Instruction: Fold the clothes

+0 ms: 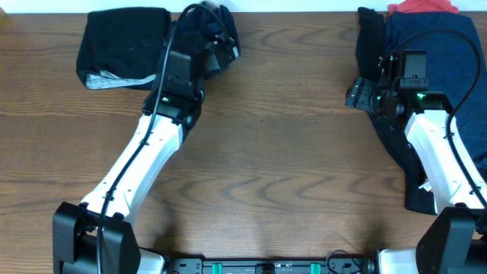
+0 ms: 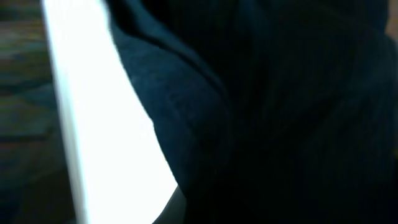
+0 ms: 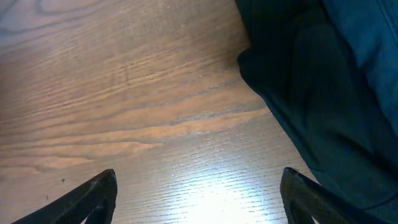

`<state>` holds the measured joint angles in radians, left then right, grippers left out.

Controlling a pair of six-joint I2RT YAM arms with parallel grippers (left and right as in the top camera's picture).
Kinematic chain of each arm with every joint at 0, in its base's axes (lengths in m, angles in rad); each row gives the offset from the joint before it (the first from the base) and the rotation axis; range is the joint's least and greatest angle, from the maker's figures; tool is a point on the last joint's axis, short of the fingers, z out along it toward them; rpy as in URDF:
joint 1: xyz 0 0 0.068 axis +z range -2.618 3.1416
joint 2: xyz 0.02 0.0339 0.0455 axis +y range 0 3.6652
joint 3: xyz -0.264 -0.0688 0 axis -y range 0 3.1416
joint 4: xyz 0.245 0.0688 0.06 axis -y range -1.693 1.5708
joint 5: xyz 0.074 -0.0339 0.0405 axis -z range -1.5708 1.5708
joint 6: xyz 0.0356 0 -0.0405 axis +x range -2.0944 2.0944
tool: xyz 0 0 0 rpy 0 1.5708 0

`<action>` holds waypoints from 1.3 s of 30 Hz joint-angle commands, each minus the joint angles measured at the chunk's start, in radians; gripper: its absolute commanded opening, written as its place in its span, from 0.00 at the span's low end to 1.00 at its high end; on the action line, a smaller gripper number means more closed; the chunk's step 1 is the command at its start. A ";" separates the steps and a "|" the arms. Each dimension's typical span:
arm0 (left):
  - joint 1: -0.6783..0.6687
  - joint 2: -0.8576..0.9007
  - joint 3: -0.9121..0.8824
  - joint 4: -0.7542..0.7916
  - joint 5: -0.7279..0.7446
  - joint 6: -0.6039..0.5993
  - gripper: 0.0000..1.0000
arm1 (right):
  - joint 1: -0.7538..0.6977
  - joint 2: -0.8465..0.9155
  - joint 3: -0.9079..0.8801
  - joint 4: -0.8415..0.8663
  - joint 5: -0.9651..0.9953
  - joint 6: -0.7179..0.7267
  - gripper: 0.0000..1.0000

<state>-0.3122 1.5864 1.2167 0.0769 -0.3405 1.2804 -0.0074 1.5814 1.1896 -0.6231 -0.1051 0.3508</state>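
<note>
A dark navy garment (image 1: 223, 18) hangs bunched above the table's back edge, centre-left. My left gripper (image 1: 227, 44) is shut on it, holding it up. In the left wrist view navy fabric (image 2: 280, 112) fills the frame and hides the fingers. A pile of navy and black clothes (image 1: 456, 53) covers the right side, with a red piece (image 1: 422, 6) at the back. My right gripper (image 1: 356, 95) is open and empty over bare wood just left of the pile. Its fingers (image 3: 199, 199) stand wide apart, with the pile's dark edge (image 3: 323, 93) on the right.
A folded black garment (image 1: 122, 42) with a grey patch lies at the back left. The wooden table (image 1: 281, 175) spans the view. A bright white surface (image 2: 106, 124) shows beyond the fabric in the left wrist view. Black cables run along both arms.
</note>
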 commanded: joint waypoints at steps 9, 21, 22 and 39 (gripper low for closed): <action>0.123 -0.018 0.005 0.286 -0.005 0.287 0.06 | -0.004 0.009 -0.007 0.011 -0.008 -0.007 0.81; 0.298 -0.018 0.026 0.378 0.214 0.297 0.06 | 0.023 0.009 -0.007 0.021 -0.012 -0.007 0.80; 0.310 -0.018 0.026 0.378 0.214 0.297 0.06 | 0.023 0.009 -0.007 0.022 -0.012 -0.007 0.80; 0.435 -0.016 0.025 0.110 0.295 0.286 0.06 | 0.022 0.009 -0.007 0.021 0.026 -0.008 0.79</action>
<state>0.0864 1.5864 1.2179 0.1780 -0.0952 1.5711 0.0078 1.5814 1.1881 -0.6037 -0.0978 0.3511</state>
